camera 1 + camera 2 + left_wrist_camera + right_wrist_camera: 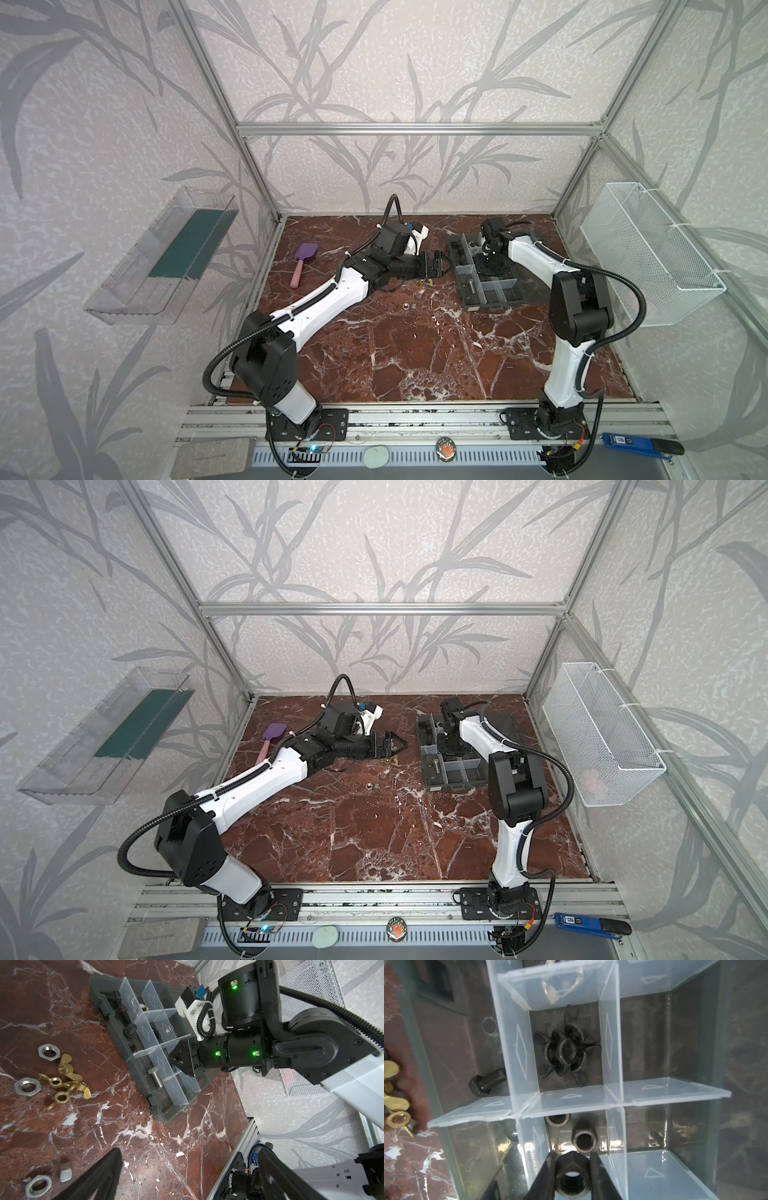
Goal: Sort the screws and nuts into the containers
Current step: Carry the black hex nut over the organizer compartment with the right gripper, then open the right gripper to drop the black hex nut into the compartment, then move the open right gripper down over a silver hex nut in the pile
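My right gripper (572, 1157) is shut on a black hex nut (572, 1178) and hangs over a middle compartment of the grey organizer box (492, 308), seen in both top views (453, 787). Two black nuts (584, 1138) lie in that compartment. Black wing nuts (566, 1051) fill the adjacent one. Black screws (112, 995) and a silver screw (155, 1078) lie along the box's side row. Brass wing nuts (66, 1076) and silver hex nuts (27, 1085) lie loose on the marble. My left gripper (190, 1153) is open and empty, just left of the box (440, 266).
A purple spatula (305, 259) lies at the back left of the table. A white wire basket (648, 249) hangs on the right wall and a clear shelf (166, 249) on the left wall. Two silver nuts sit close together mid-table.
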